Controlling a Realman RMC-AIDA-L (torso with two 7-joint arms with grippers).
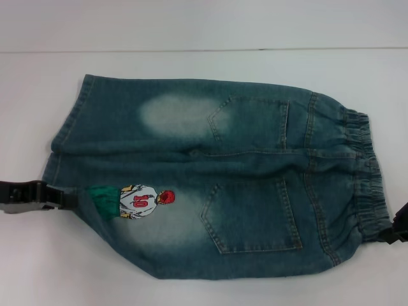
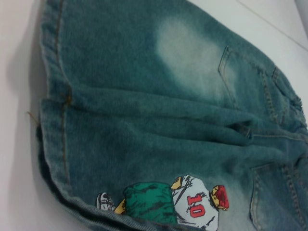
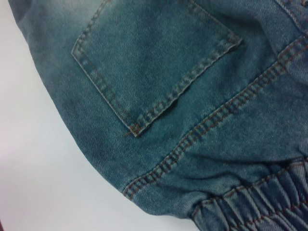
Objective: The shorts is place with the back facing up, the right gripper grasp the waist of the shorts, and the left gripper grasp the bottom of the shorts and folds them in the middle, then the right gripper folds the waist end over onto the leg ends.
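Denim fills both wrist views: the shorts [image 1: 210,178] lie back-up on the white worktop [image 1: 204,32], waist [image 1: 366,172] toward the robot's right, leg hems toward its left, with both back pockets and the embroidered player [image 1: 137,201] showing. At the near hem corner beside that player the left gripper [image 1: 64,197] meets the bottom of the shorts [image 1: 60,143], and the cloth there looks drawn up over the green embroidery, so I judge its jaws clenched on the hem (the fingertips themselves are covered by denim). At the waist's near corner only a sliver of the right gripper [image 1: 396,231] shows at the frame edge, touching the gathered elastic; whether its jaws are pinched or released I cannot tell. The chief risk is a one-sided lift: if the right side has no real hold, the left pull would drag the garment across the worktop rather than fold it along the middle. A shallow bite on thick hem denim could also slip, leaving the halves skewed.
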